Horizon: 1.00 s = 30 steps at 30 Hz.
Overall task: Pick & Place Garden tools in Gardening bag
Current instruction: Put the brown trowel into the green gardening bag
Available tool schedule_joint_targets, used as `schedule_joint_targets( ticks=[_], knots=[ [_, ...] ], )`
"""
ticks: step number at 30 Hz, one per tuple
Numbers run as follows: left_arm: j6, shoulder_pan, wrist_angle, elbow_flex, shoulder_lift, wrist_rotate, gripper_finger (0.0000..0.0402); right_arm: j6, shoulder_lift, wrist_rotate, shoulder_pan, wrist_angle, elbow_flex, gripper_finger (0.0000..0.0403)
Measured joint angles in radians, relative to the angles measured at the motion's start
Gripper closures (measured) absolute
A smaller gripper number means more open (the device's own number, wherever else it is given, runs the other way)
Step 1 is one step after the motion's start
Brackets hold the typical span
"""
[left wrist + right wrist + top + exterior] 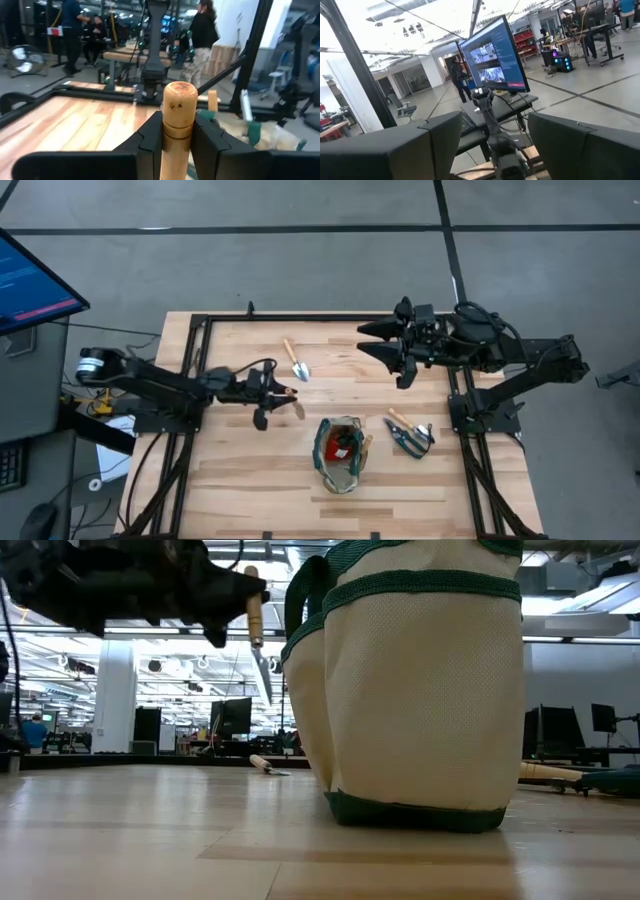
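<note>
My left gripper [283, 394] is shut on a silver-bladed hand tool with a pale wooden handle [256, 612], held above the table to the left of the gardening bag [340, 452]. The bag stands upright on its base [420, 812], with a red object [340, 448] inside. A second wooden-handled trowel [296, 360] lies flat on the table beyond it. The dark-handled pruning shears [410, 432] lie flat to the right of the bag. My right gripper [385, 348] is open and empty above the table's far right. My left gripper pinches the tool's wooden handle just below its rounded butt end [176, 131] between its two fingers. The fingers lie level, come from the table's left, and cross the handle. The tool is lifted clear and hangs upright, butt end up, with its blade [264, 675] pointing down.
A dark metal frame [200, 320] runs along the table's far and side edges. A monitor [30, 285] stands off the table's left. Bare wood lies near the front edge [250, 490]. People stand in the room beyond [202, 35].
</note>
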Motion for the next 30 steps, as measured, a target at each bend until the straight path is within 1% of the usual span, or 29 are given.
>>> schedule_joint_targets(
  ticks=[3,4,11,15,25,30],
  knots=[
    [-0.043,0.007,0.138,0.007,0.094,0.059,0.033,0.0,-0.003,0.0,0.0,0.013,0.0,0.0182],
    [-0.05,0.006,0.156,0.023,0.12,0.076,0.033,0.0,-0.003,0.0,0.0,0.018,0.0,0.0182],
    [-0.06,-0.019,0.165,0.159,0.235,0.194,0.033,0.0,-0.006,0.0,0.0,0.052,0.0,0.0182],
    [-0.047,-0.034,0.164,0.196,0.258,0.204,0.033,0.0,-0.006,-0.002,0.0,0.053,0.0,0.0182],
    [-0.018,-0.038,0.162,0.241,0.259,0.202,0.033,0.0,-0.006,-0.003,0.0,0.052,0.0,0.0182],
    [-0.002,-0.037,0.119,0.242,0.262,0.201,0.033,0.0,-0.006,-0.003,0.0,0.052,0.0,0.0182]
  ],
)
